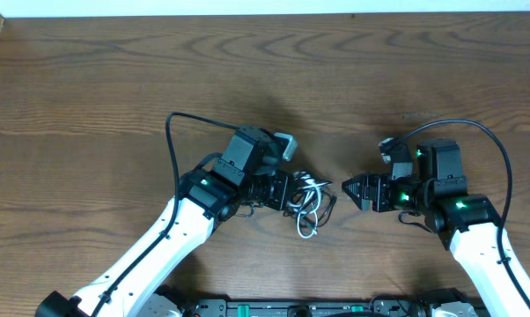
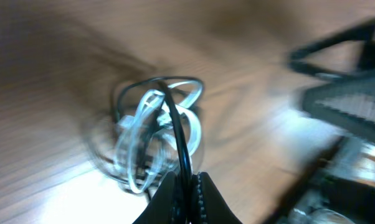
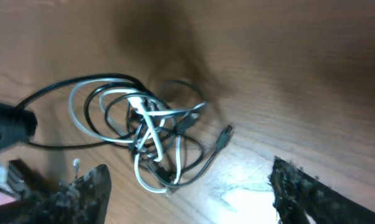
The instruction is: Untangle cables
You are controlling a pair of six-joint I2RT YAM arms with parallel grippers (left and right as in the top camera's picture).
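A tangle of thin cables [image 1: 309, 204], one white and the others black, hangs over the wooden table between my two arms. In the right wrist view the knot [image 3: 151, 127] shows white loops wound through black ones, with a small black plug end [image 3: 225, 132] free to its right. My left gripper [image 1: 287, 190] sits at the tangle's left edge. Its jaws [image 2: 186, 186] are shut on a black cable [image 2: 178, 137] that runs into the knot. My right gripper [image 1: 351, 188] is open and empty, a short way right of the tangle; its fingers [image 3: 187, 193] point toward it.
The wooden table [image 1: 106, 97] stretches back to a pale wall strip along the top edge. Thick black arm wires [image 1: 172, 141] [image 1: 498, 145] arc over the left arm and the right arm. The right arm shows blurred in the left wrist view [image 2: 343, 112].
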